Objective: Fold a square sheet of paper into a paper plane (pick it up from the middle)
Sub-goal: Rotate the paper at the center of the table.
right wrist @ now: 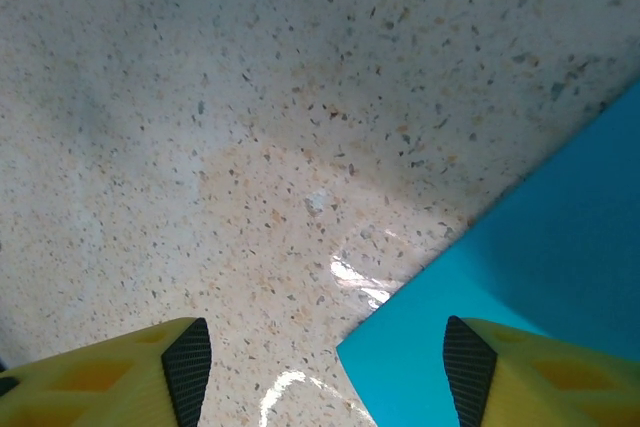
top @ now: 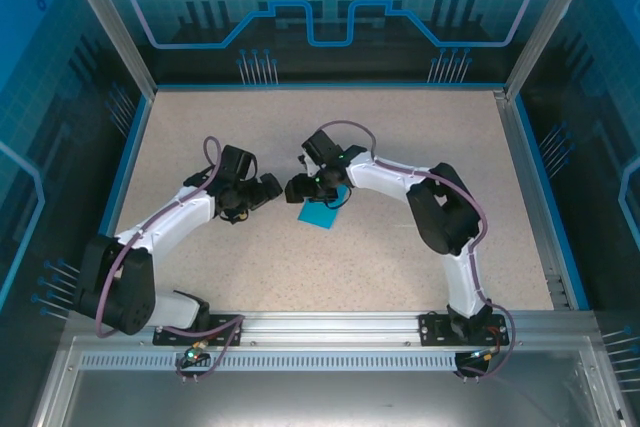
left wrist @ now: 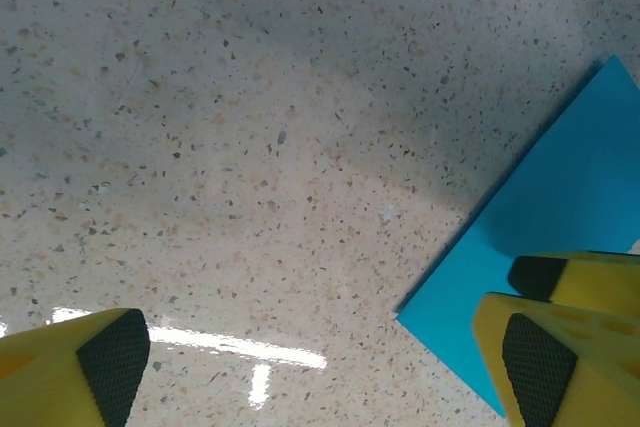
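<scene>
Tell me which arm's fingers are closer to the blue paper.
The right arm's fingers, at the teal-blue sheet's upper-left edge seen from above; the left arm's fingers sit farther left over the speckled table.

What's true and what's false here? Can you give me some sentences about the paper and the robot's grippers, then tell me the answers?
1. The paper is blue. True.
2. The paper is held up in the air. False: it lies on the table.
3. The left gripper and right gripper are both open. True.
4. The paper sits in the table's far corner. False: it is near the middle, beside both grippers.
</scene>
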Robot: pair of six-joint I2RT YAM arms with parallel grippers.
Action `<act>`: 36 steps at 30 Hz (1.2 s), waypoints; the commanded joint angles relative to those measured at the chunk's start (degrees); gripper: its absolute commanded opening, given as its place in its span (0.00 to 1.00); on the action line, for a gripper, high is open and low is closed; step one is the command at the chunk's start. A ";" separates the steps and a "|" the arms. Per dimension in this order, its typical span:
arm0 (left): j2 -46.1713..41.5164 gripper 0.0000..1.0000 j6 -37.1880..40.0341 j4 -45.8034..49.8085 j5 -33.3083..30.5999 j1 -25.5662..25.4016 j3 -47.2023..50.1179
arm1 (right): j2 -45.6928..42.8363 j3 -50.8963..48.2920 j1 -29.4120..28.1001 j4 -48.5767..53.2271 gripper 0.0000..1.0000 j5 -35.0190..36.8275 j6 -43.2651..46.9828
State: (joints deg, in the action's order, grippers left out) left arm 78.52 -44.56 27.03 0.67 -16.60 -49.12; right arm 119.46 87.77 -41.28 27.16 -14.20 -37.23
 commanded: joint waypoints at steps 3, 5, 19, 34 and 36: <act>-0.85 0.96 -0.63 -0.92 -0.08 0.43 0.78 | 2.94 1.20 -0.30 5.10 0.66 -1.07 3.75; -0.65 0.97 -0.45 -1.05 0.58 0.43 0.61 | 3.84 0.82 -0.13 6.77 0.66 -1.41 7.02; 1.27 0.97 1.22 -5.14 9.35 0.18 0.59 | -5.98 -13.05 5.19 12.22 0.67 -5.29 28.71; 13.99 0.80 0.42 -19.22 23.55 -12.16 -8.23 | -31.46 -36.69 16.16 -6.40 0.68 -4.55 -2.86; 17.93 0.74 -0.71 -21.08 25.37 -13.50 -10.60 | -32.03 -39.09 17.32 -6.48 0.68 -5.79 -2.73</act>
State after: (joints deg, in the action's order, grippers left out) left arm 92.64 -44.03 10.98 20.62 -28.82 -56.38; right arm 88.07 51.90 -25.12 22.87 -19.70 -34.41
